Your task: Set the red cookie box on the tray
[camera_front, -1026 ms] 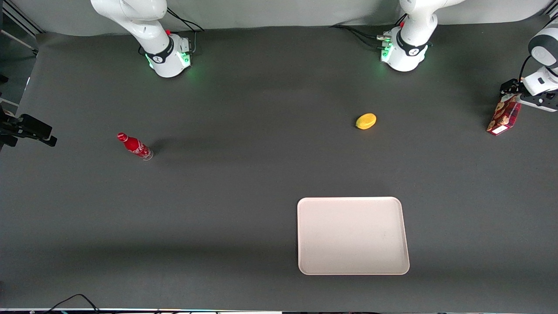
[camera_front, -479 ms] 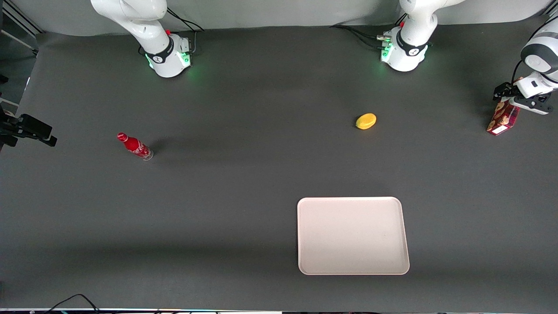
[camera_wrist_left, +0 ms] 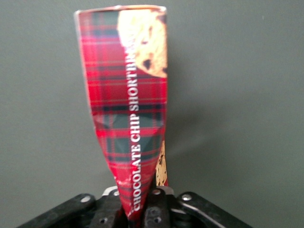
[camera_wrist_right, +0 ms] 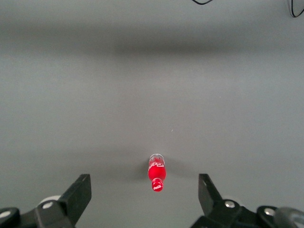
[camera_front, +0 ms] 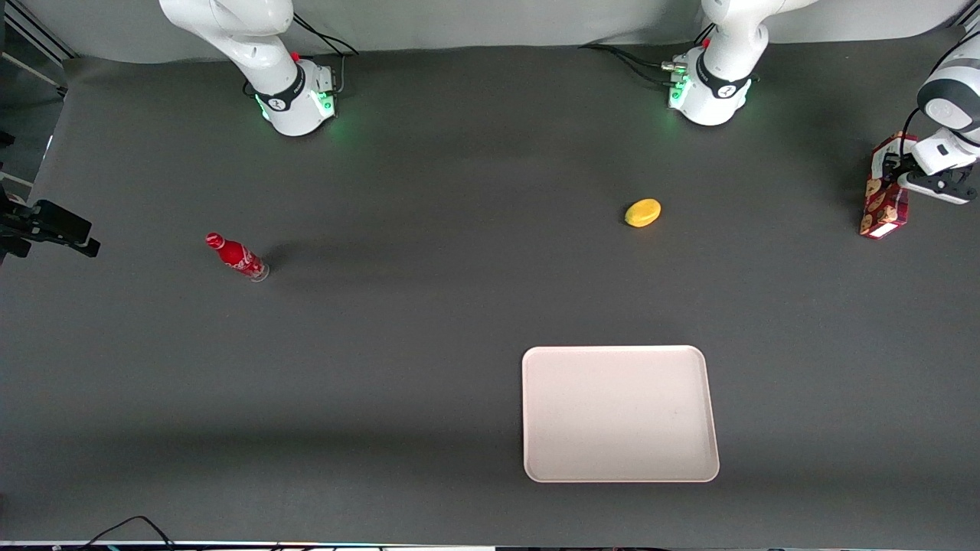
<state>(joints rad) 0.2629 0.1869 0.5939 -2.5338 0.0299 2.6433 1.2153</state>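
Red soda bottle (camera_front: 236, 257): stands near the parked arm's end of the desk, about midway between the edge nearest the front camera and the edge by the arm bases; white script on its body, too small to read there; also seen in the right wrist view (camera_wrist_right: 156, 173), cap toward the camera

Yellow rounded object (camera_front: 642, 213): alone on the dark desk surface (camera_front: 429, 306), farther from the front camera than the tray

Tray (camera_front: 620, 414): pale pinkish-white, rounded corners, low rim; lies flat close to the desk edge nearest the front camera, toward the working arm's end; holds nothing

Red cookie box (camera_front: 884, 196): at the working arm's end of the desk, close to that edge, well apart from the tray; dark-red plaid carton with cookie pictures and a small white panel at the end nearest the front camera. In the left wrist view the box (camera_wrist_left: 127, 104) reads "CHOCOLATE CHIP SHORTBREAD", last letters partly covered by a printed cookie

Gripper (camera_front: 903, 172): at the box, fingers clamped on the carton's narrow end, seen in the left wrist view (camera_wrist_left: 140, 209)
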